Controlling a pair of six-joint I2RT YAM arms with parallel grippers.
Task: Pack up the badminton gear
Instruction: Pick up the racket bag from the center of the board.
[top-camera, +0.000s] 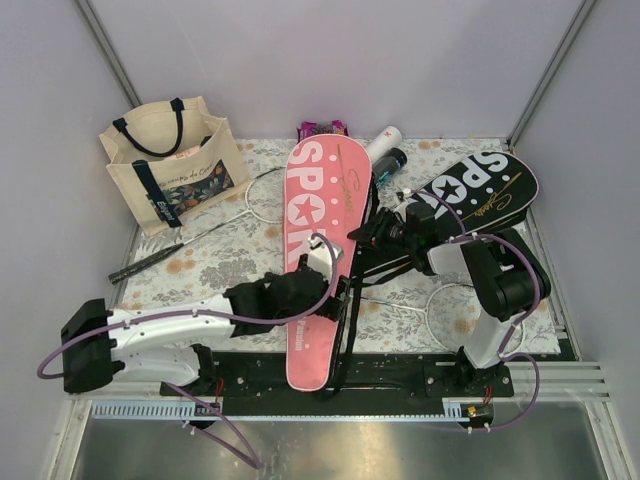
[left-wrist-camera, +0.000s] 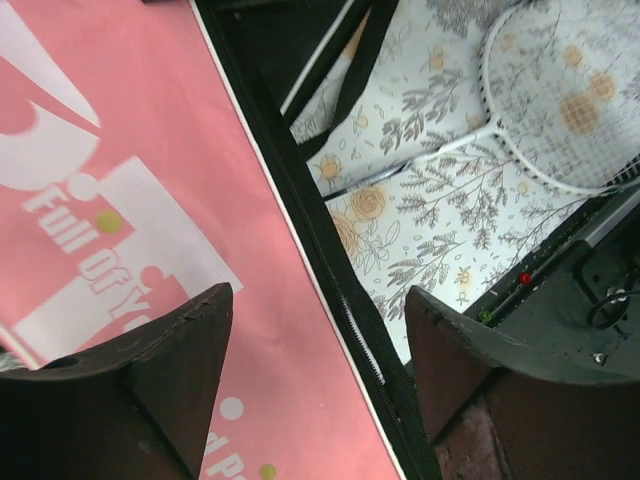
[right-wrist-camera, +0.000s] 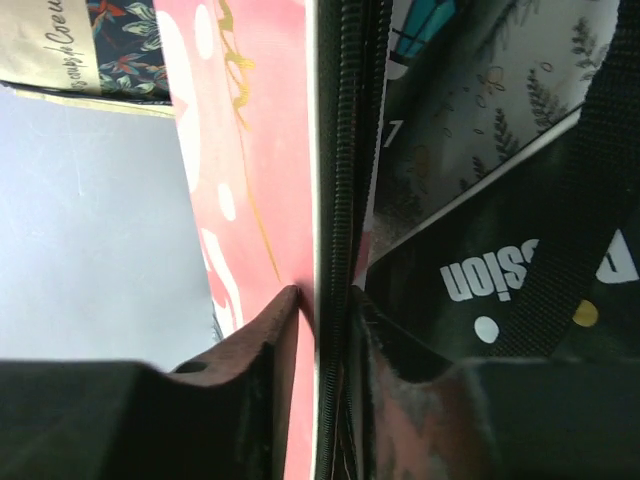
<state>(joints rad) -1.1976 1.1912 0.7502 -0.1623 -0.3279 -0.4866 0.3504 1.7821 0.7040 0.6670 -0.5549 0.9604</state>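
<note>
Bent low over the counter (top-camera: 215, 255), left hand (left-wrist-camera: 320, 310) splayed open above pink cover (left-wrist-camera: 120, 200), right hand (right-wrist-camera: 325, 300) pinching its zip edge, black cover (top-camera: 490, 185) partly hidden.

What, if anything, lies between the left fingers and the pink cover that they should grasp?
Nothing visible does. The left fingers stand open directly over the pink cover, one on each side of its black zipper edge. The right fingers pinch the same edge farther along.
</note>
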